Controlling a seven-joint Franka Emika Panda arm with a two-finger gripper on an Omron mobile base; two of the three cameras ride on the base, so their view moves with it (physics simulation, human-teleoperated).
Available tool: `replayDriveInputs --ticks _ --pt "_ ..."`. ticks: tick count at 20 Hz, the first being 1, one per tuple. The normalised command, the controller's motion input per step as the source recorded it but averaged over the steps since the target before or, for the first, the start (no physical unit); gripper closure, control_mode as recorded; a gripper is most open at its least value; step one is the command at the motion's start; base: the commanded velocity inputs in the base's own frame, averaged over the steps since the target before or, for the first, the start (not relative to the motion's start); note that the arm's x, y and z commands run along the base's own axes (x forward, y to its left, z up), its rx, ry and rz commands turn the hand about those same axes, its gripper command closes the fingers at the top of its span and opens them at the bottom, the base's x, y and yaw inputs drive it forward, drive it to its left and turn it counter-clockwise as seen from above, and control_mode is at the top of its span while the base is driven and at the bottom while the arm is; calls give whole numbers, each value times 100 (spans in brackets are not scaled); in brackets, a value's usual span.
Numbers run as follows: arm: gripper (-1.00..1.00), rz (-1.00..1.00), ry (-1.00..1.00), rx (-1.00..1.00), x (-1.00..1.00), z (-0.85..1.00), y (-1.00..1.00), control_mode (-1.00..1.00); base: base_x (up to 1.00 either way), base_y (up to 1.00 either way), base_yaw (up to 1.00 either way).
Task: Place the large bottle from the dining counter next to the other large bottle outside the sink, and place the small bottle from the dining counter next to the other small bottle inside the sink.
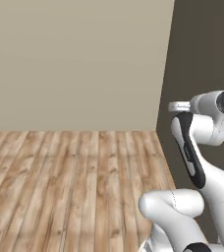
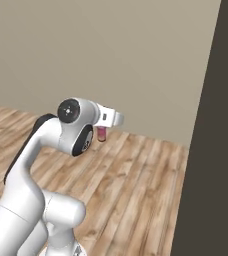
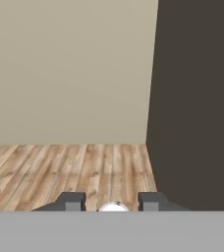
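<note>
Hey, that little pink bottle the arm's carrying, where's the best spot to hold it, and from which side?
Keep the present hold. The gripper looks closed across the upper part of the small pink bottle, coming in level from its side. The narrow body hangs roughly upright below the fingers, so it can be lowered and set down standing.

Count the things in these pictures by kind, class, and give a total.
small bottle, pink, held in the gripper: 1
gripper: 1
beige wall: 1
dark panel: 1
wood floor: 1
Total: 5
</note>
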Motion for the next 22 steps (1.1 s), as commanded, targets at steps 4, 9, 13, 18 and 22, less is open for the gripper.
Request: replayDriveInputs --ticks 4,9,13,18,22 --pt "100 0 0 0 0 0 0 100 -100 73 -10" --pt "100 0 0 0 0 0 0 100 -100 70 -5" --pt "100 0 0 0 0 0 0 100 -100 58 0" --pt "100 0 0 0 0 0 0 100 -100 40 0" --pt "100 0 0 0 0 0 0 100 -100 23 0"
